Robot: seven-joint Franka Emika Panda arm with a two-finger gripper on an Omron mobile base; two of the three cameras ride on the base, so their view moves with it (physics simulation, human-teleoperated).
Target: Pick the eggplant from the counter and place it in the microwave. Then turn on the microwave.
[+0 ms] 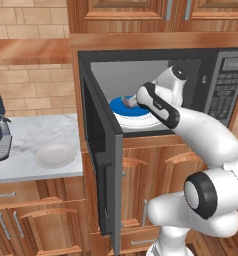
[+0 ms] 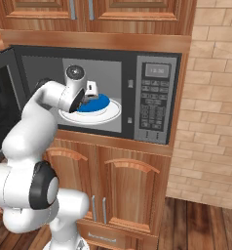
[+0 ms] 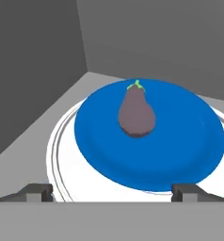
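A: Microwave [image 2: 152, 68] door [image 1: 103, 165] swung wide. Inside: white turntable [image 3: 81, 174], blue plate [image 3: 180, 141] on it, eggplant [image 3: 136, 112] lying on the plate, stem pointing to the back wall.

B: Anything else holding stuff?

A: White bowl [image 1: 54, 155] on the counter [image 1: 36, 135], looks empty.

B: Eggplant handling?

A: My guess: light, firm, smooth skin, a bit slippery, rolls easily. If it needs re-grabbing, take it across the fat middle, not the stem.

B: Gripper?

A: Gripper [image 3: 113, 190] wide apart, holding nothing, inside the cavity, near the plate's front rim, apart from the eggplant.
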